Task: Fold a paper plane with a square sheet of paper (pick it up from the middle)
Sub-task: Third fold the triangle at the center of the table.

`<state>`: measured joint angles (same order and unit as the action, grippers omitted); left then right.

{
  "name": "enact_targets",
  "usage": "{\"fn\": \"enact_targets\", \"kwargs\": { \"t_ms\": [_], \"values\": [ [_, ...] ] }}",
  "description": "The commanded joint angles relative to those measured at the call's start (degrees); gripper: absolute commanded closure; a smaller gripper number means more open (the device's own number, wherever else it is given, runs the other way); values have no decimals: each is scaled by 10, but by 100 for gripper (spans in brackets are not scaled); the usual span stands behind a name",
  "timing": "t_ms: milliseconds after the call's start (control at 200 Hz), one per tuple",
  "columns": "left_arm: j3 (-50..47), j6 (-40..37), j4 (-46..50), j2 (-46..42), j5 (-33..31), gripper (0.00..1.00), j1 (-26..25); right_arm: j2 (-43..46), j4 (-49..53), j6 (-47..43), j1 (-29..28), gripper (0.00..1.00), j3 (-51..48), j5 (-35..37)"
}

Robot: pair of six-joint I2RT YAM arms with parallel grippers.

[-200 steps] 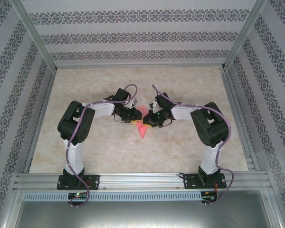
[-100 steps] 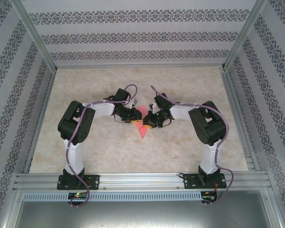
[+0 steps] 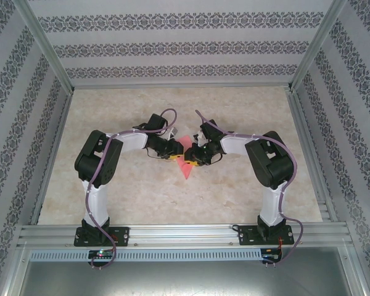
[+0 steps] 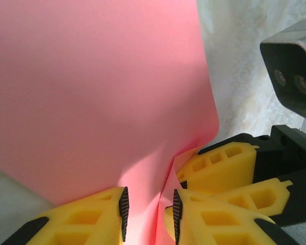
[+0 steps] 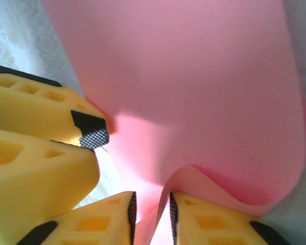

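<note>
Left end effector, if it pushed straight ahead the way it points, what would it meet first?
The square sheet of paper: it runs between the left end effector's fingers and spreads right ahead, though depth is unclear.

Pink paper (image 4: 92,92) within parted left claw (image 4: 150,210)

I work in a robot lab cell: an aluminium-profile frame (image 3: 172,234) boxes in a marble-look tabletop (image 3: 142,194), wallpaper panels (image 3: 172,46) serve as walls, and the left arm (image 3: 98,161) and right arm (image 3: 270,161) are bolted to its rail.
</note>
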<state>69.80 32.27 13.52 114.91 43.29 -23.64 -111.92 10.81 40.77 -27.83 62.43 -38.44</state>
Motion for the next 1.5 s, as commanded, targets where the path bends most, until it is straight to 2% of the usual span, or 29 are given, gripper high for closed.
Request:
{"fn": "enact_targets", "kwargs": {
  "t_ms": [0,515,759,954,1139,1334,1494],
  "values": [
    [11,-9,7,-3,-14,67,-15,-21,-3,-9,-9,67,-3,12],
    [-40,-8,18,-88,-47,62,17,-13,-34,-4,-12,55,-20,-5],
    [-45,-5,11,-92,-29,61,24,-6,-41,-6,-12,50,-30,-6],
    [-45,-3,7,-87,-17,61,24,-1,-48,-4,-11,50,-37,-7],
    [-43,0,5,-70,-8,64,23,3,-55,-3,-10,59,-43,-9],
    [-43,3,-4,-51,-3,68,20,1,-55,-3,-10,78,-47,-8],
    [-35,4,-5,-33,4,71,12,-1,-58,-3,-9,84,-48,-9]
  ]
}}
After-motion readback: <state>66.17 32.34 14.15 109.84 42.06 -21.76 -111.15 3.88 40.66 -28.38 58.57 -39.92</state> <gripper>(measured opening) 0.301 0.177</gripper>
